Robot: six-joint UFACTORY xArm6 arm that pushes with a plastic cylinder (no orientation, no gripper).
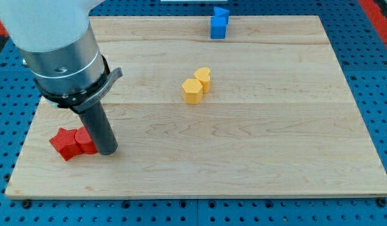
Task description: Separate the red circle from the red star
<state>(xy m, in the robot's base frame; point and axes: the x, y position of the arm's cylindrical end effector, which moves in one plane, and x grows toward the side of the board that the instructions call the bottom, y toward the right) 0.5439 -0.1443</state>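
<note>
Blue pegboard surrounds a pale wooden bench (243, 157) whose planks run across the view. I am the arm that enters from the view's top left, a white and grey cylinder ending in a dark rod. I carry no gripper, so nothing of mine is apart, together or clamped on anything; the rod alone does the work.

My tip (107, 151) stands on the bench near the view's bottom left corner. It is touching, or all but touching, the right side of the red circle (85, 142). That block's round shape is partly hidden behind the rod, so I name it more by its place than by its outline. The red star (64, 143) lies just left of the circle, pressed against it, with its points showing toward the view's left and bottom. The two red blocks form one tight cluster, not separated, close to the bench's left edge.

Well apart from them, near the middle of the bench, two yellow blocks sit touching each other. The yellow hexagon (192, 91) is lower and to the left, and the yellow heart (203, 79) is above it to the right.

At the view's top, by the bench's far edge, two blue blocks also touch. A blue cube (217, 27) sits below, and a second blue block (221, 11) lies above it, its shape hard to make out at the frame's edge.
</note>
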